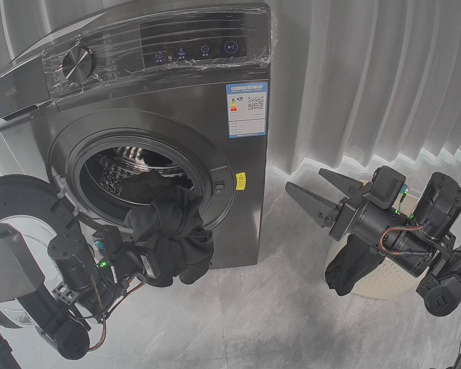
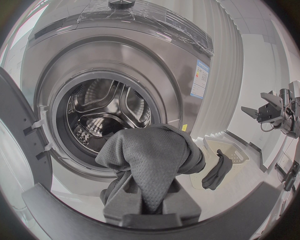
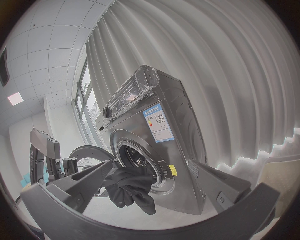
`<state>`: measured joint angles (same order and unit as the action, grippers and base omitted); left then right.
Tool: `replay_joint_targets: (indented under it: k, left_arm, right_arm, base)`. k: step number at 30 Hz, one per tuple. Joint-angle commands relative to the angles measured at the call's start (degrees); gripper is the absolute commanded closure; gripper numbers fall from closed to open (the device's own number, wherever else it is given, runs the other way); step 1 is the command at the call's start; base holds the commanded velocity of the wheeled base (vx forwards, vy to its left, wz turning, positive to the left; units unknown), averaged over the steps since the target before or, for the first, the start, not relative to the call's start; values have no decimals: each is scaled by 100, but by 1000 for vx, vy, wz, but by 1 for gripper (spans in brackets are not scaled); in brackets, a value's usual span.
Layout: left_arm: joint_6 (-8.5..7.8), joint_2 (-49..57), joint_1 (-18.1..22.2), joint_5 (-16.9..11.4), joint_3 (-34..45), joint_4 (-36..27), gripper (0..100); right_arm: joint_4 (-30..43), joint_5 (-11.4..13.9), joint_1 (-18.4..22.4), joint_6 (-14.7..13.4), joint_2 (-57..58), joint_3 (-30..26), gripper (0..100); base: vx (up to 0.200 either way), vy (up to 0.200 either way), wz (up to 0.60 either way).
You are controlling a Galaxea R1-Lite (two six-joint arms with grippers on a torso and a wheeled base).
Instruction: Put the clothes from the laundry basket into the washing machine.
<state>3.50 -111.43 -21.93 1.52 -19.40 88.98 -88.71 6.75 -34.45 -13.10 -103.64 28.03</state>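
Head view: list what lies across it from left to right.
Open washer door → dark garment hanging out of the drum opening → right gripper, jaws open → laundry basket.

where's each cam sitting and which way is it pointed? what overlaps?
Head: on the head, looking down-forward at the washing machine; both arms show, laundry basket lower right.
Left wrist: faces the open drum; left gripper shut on dark garment.
Right wrist: faces the machine obliquely; right gripper open.
Shared: all three show machine and garment.
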Motion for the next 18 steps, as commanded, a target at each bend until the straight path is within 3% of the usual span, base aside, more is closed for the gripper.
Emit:
replay_joint_targets:
  k: [1, 7, 18]
  left_arm:
    - [2, -27, -4, 6, 15, 5, 100]
    - [10, -36, -4, 6, 24, 5, 100]
    - [28, -54, 5, 6, 24, 5, 100]
  right_arm:
    - [-6, 1, 0, 1, -15, 1, 0]
    - [3, 1, 0, 1, -15, 1, 0]
    - [3, -7, 9, 1, -15, -104, 0]
  base:
    - [0, 0, 0]
    - [0, 0, 0]
    - [0, 200, 0]
